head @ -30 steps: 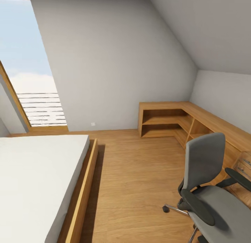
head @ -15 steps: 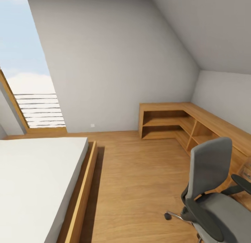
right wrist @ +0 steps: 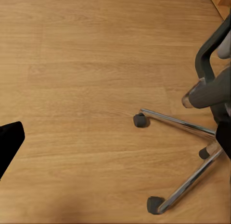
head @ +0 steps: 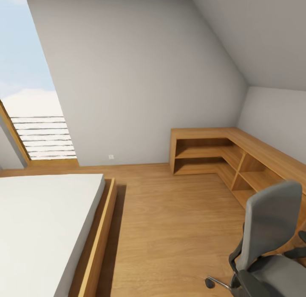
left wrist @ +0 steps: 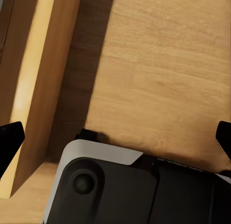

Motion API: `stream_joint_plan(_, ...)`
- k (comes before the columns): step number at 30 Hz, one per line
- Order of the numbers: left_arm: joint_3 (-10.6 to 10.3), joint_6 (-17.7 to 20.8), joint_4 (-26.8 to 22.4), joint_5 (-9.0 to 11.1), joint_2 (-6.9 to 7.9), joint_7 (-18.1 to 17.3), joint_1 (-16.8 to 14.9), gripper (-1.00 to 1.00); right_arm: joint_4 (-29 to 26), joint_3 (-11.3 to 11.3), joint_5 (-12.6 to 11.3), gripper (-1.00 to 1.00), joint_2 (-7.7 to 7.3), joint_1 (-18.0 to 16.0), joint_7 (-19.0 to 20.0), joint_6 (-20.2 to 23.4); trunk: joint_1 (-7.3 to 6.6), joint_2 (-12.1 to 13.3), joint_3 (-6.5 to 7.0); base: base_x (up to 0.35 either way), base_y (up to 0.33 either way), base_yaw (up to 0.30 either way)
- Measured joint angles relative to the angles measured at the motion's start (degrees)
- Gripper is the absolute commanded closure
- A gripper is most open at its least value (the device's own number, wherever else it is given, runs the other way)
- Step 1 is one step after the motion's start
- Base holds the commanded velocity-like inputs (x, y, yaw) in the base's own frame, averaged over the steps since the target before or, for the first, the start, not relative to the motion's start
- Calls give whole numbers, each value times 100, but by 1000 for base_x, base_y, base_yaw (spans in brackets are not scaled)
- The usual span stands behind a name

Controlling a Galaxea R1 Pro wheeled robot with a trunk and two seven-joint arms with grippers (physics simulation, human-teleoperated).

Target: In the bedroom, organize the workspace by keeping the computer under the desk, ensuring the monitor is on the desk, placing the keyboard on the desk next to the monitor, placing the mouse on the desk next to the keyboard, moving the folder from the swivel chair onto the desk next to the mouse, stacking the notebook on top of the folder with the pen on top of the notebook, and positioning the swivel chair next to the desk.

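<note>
You are looking across a bedroom with a wooden floor (head: 170,229). A white bed (head: 38,229) sits at the left, and a wooden corner desk (head: 238,139) with open shelves runs along the far and right walls. The grey swivel chair (head: 270,229) is standing at the lower right, just beside the desk. Both the left gripper (left wrist: 115,142) and the right gripper (right wrist: 120,137) are spread wide, holding nothing. You are likely on your way; next, keep moving forward past the chair.
</note>
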Motion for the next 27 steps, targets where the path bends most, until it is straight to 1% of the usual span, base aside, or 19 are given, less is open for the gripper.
stream_joint_plan(4, 1, 0, 2, -2, 2, 0, 0, -100, 0, -3, 0, -100, -2, 0, 0, 0, 0, 0, 0, 312, 0, 0)
stream_joint_plan(8, 8, 4, 6, 3, 4, 9, 0, -100, -1, -4, 0, -100, -3, 0, 0, 3, 2, 0, 0, 164, 0, 0)
stream_joint_plan(15, 12, 7, 18, 4, 12, 12, 0, -100, -7, -1, 12, -100, 8, 0, 2, 1, 3, 1, 0, 52, 0, 28)
stream_joint_plan(24, 12, 6, 21, 5, 14, 10, 0, -100, -8, 0, 5, -100, 21, 0, 2, 8, 3, 1, 0, 9, 0, 184)
stream_joint_plan(27, 12, 4, 21, 2, 14, 9, 0, -100, -9, 0, 3, -100, 22, 0, 6, 13, 3, 1, 0, 39, 2, 101)
